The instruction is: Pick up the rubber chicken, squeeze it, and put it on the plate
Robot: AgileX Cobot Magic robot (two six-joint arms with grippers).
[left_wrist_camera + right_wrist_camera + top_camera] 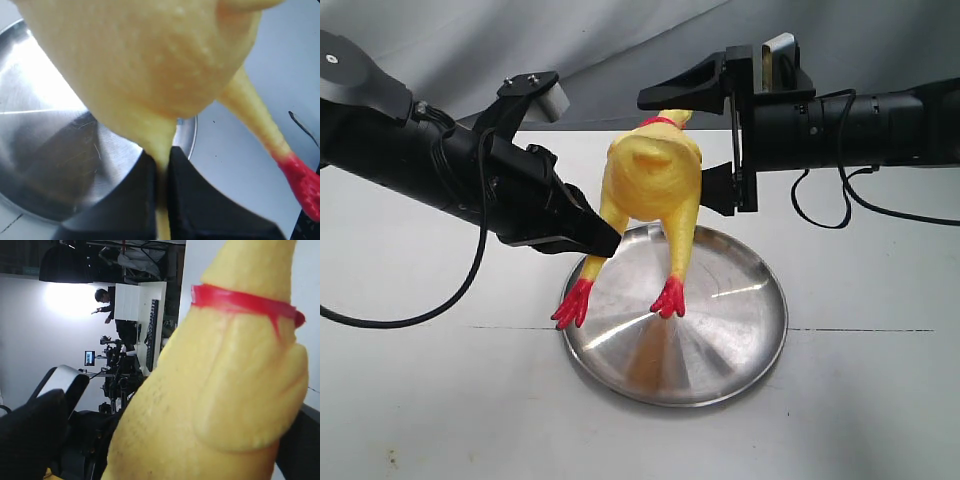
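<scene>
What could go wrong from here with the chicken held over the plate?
The left claw pinches only a thin leg of the rubber chicken, which might slip out. One red foot hangs right at the rim of the plate, so a drop from the left claw could leave it partly off.

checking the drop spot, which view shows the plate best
The exterior view: nearly the whole plate shows, under the hanging rubber chicken. The left wrist view shows only part of it behind the chicken; the right wrist view shows none.
</scene>
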